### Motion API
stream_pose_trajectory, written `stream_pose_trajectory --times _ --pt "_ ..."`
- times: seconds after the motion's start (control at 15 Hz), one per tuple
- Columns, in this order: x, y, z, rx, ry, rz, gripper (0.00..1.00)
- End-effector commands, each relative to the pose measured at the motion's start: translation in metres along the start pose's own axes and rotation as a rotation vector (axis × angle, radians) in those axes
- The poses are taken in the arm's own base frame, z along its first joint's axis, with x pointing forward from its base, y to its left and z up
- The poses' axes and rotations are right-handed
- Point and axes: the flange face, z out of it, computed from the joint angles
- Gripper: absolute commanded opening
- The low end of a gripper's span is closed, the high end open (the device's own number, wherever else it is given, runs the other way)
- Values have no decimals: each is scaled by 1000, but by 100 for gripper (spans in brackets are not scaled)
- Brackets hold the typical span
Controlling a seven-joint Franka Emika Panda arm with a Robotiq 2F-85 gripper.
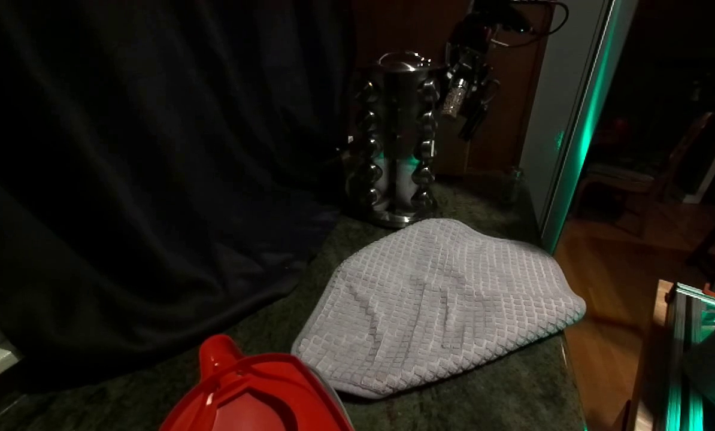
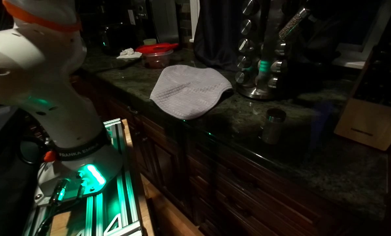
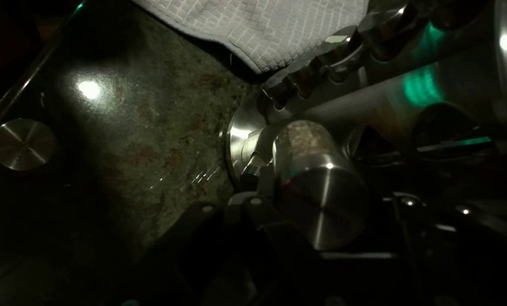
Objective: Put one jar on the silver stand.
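The silver stand (image 1: 397,67) stands upright on the counter, with several metal-lidded jars in tiers down its sides. It also shows in an exterior view (image 2: 263,73) and in the wrist view (image 3: 355,100). My gripper (image 1: 464,84) is shut on a jar (image 1: 454,100) of brownish grains with a metal lid. The held jar is tilted, in the air beside the stand's upper part. It shows in an exterior view (image 2: 291,29) and lid-first in the wrist view (image 3: 321,208). The far finger is lost in darkness. Another jar (image 2: 274,126) stands upright on the counter, its lid visible in the wrist view (image 3: 23,144).
A grey cloth (image 1: 441,299) lies on the counter in front of the stand. A container with a red lid (image 2: 157,55) stands farther along. A wooden knife block (image 2: 369,127) is beyond the standing jar. A dark curtain (image 1: 172,167) hangs behind. The counter edge (image 2: 234,144) is near.
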Motion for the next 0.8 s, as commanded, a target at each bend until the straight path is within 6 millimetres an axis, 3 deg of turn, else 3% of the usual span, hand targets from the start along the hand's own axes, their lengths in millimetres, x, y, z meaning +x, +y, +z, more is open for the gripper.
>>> stream_pose_trajectory --times 0.0,0.27,0.73 --pt "10 -5 -10 70 -35 14 24" --pt "19 -8 -8 110 -54 34 24" --pt "33 -12 13 134 -135 61 24"
